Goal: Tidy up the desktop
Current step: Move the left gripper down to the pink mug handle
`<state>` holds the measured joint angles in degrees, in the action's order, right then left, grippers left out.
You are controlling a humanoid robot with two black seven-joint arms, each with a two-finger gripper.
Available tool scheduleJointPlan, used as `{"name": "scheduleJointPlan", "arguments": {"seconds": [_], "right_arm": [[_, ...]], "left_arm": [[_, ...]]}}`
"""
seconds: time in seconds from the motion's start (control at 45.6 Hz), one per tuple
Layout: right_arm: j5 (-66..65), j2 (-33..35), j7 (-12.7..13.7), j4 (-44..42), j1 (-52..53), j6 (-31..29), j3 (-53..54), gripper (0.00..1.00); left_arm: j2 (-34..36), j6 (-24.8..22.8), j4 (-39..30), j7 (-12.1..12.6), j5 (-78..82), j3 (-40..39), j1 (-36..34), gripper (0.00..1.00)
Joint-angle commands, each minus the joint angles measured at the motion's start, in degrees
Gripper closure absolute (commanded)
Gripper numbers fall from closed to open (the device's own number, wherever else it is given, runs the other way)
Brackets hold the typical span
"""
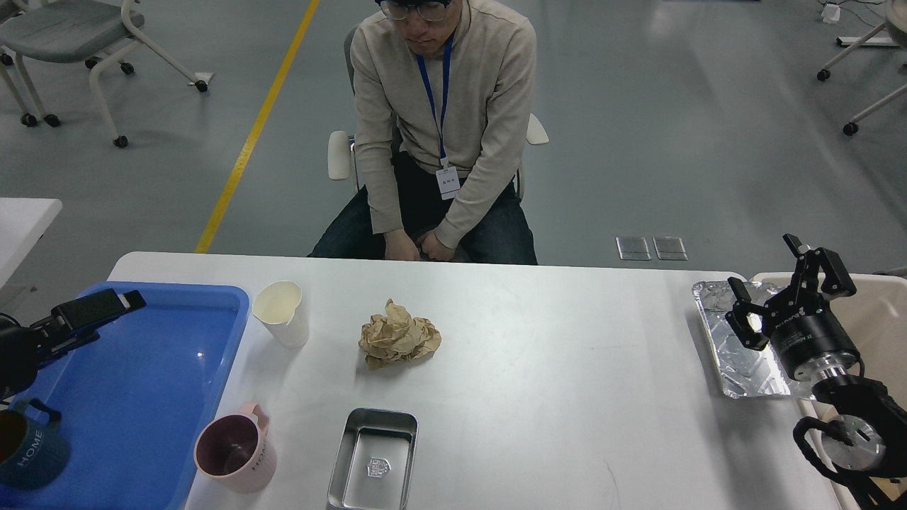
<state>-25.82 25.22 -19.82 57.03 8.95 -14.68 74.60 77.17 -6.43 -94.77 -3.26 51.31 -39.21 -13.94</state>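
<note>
A: What can't you make out at the left edge?

B: You get only part of the dark blue mug (28, 446); the frame cuts off its left side. The left gripper (96, 315) is dark and side-on, so you can't tell its fingers apart.

A: And along the bottom?

B: The steel tin (373, 459) loses its near rim to the frame. On the right, the arm covers part of the foil tray (737, 354) and the beige bin (882, 312). Up top, the seated person (443, 127) is cropped above the glasses.
</note>
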Motion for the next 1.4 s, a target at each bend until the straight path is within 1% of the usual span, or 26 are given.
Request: {"name": "scheduleJointPlan", "arguments": {"seconds": [0.0, 0.219, 0.351, 0.395, 0.504, 0.921, 1.031, 1.206, 1.381], "right_arm": [[-0.02, 0.09, 0.04, -0.07, 0.01, 0.0, -0.07, 0.0], [-0.02, 0.27, -0.05, -0.16, -0.08, -0.09, -0.07, 0.0], [-0.02, 0.53, 0.04, -0.16, 0.01, -0.09, -0.07, 0.0], [-0.02, 0.53, -0.05, -0.16, 0.01, -0.09, -0.16, 0.0], [-0.02, 0.53, -0.05, -0.34, -0.08, -0.09, -0.16, 0.0], [-0.1, 0.62, -0.05, -0.51, -0.16, -0.17, -0.16, 0.0], [-0.1, 0.62, 0.04, -0.6, -0.08, -0.17, -0.16, 0.0], [-0.1, 0.45, -0.05, -0.6, -0.08, -0.17, -0.24, 0.0], [-0.1, 0.53, 0.04, -0.51, -0.16, -0.17, -0.24, 0.0]], "left_arm": [[0.17, -0.6, -0.06, 0.01, 0.45, 0.19, 0.14, 0.04], [3.51, -1.13, -0.41, -0.43, 0.63, -0.25, -0.39, 0.04], [3.69, -1.21, -2.87, -3.41, 0.8, -0.78, -0.91, 0.04], [3.43, -1.21, -4.18, -3.59, 1.15, -0.78, -1.35, 0.04], [3.16, -1.21, -6.04, -3.59, 1.6, -0.78, -2.06, 0.04], [4.57, -1.48, -6.04, -3.33, 1.68, -0.6, -1.97, 0.04], [4.22, -2.79, -5.95, -3.33, 1.51, -0.08, -1.71, 0.04], [3.95, -6.57, -4.37, -3.68, 2.12, 1.68, -1.09, 0.04], [3.25, -6.84, -2.44, -3.42, 3.79, 4.75, -1.0, 0.04]]}}
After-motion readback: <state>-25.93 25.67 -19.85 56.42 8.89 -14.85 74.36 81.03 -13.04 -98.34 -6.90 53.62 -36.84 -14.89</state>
